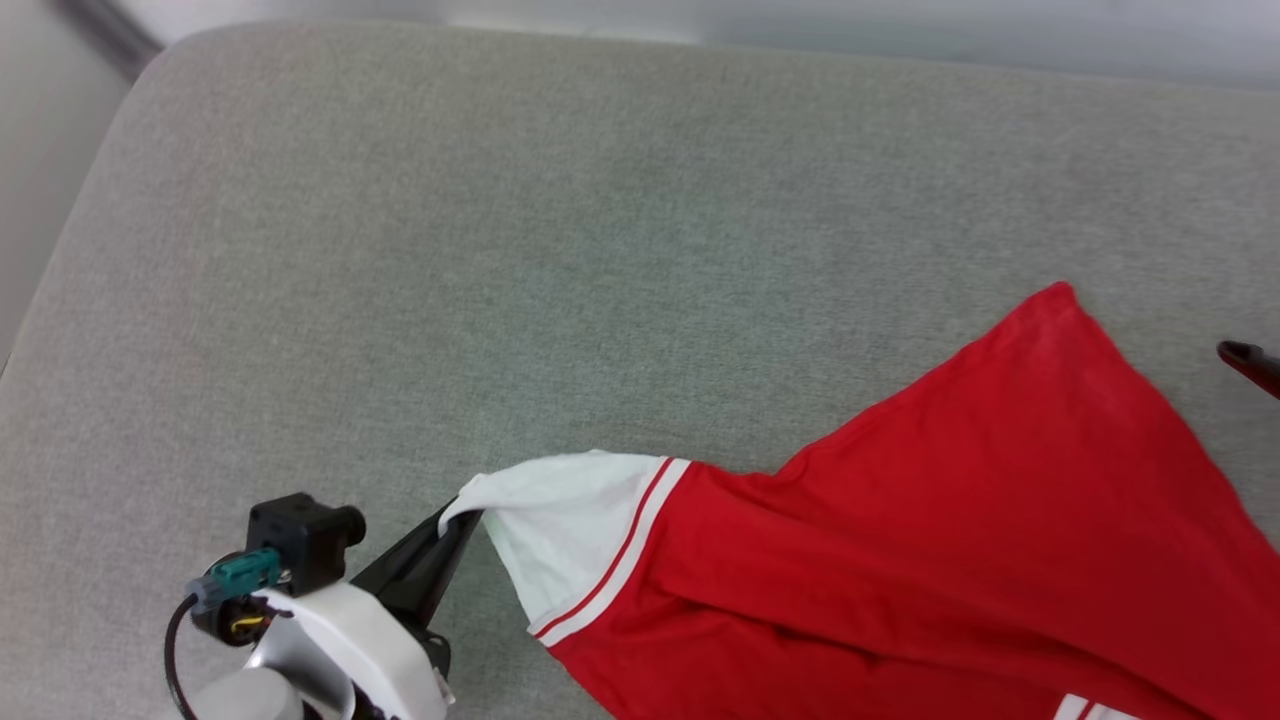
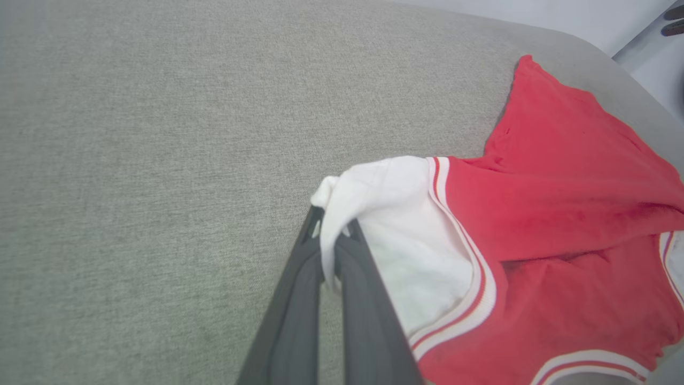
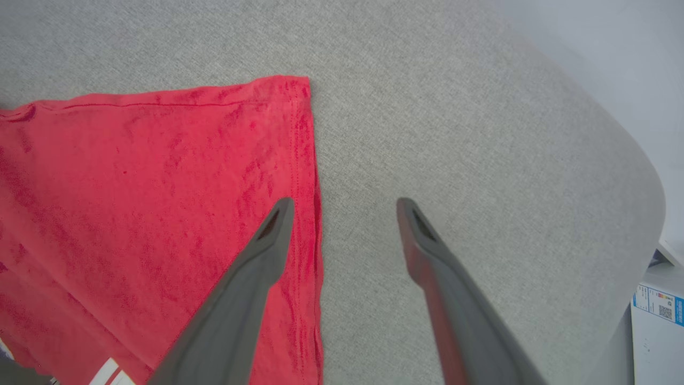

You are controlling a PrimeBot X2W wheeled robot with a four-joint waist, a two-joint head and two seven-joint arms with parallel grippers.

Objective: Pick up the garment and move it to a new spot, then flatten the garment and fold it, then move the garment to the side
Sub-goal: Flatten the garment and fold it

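Garment [image 1: 900, 520] sprawls over the lower right of the head view on grey cushion [image 1: 500, 250], red body wrinkled, one white sleeve [image 1: 560, 520] drawn toward lower left. Risk: the grip is only a thin pinch on the sleeve tip, so a hard pull could slip it free, or stretch the sleeve while the body drags bunched. Left gripper [image 1: 460, 522] at lower left is clamped on that sleeve tip; garment trails off to its right. Right gripper [image 3: 342, 206] is spread wide and empty. In its wrist view one finger is over the red hem, the other over bare cushion.
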